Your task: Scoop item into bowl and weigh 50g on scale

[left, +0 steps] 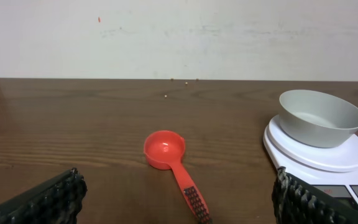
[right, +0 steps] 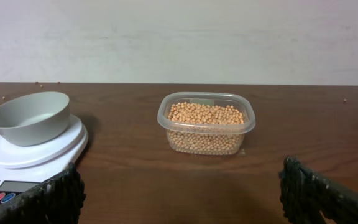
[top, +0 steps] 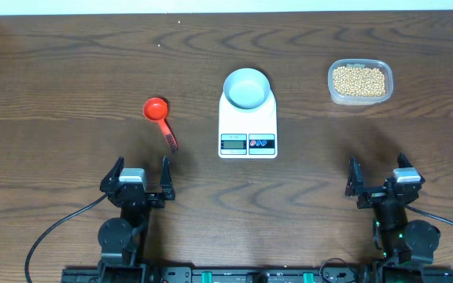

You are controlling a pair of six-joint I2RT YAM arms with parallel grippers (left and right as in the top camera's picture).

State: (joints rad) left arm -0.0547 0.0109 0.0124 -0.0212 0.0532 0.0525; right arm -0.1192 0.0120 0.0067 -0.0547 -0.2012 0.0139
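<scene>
Left tool (top: 141, 167) & right tool (top: 376, 165) both released, empty.
Small red plastic scoop (top: 156, 108), centre-left: prob. light, stiff, slick; grip ribbed handle (top: 170, 139). Round tan-yellow beans (top: 359, 80), upper right, prob. roll easily.

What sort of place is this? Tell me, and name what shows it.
Probably a robot test bench rather than a kitchen: a wood-grain table against a plain white wall, the left gripper and right gripper at its near edge, and a scale, scoop and beans laid out.
</scene>
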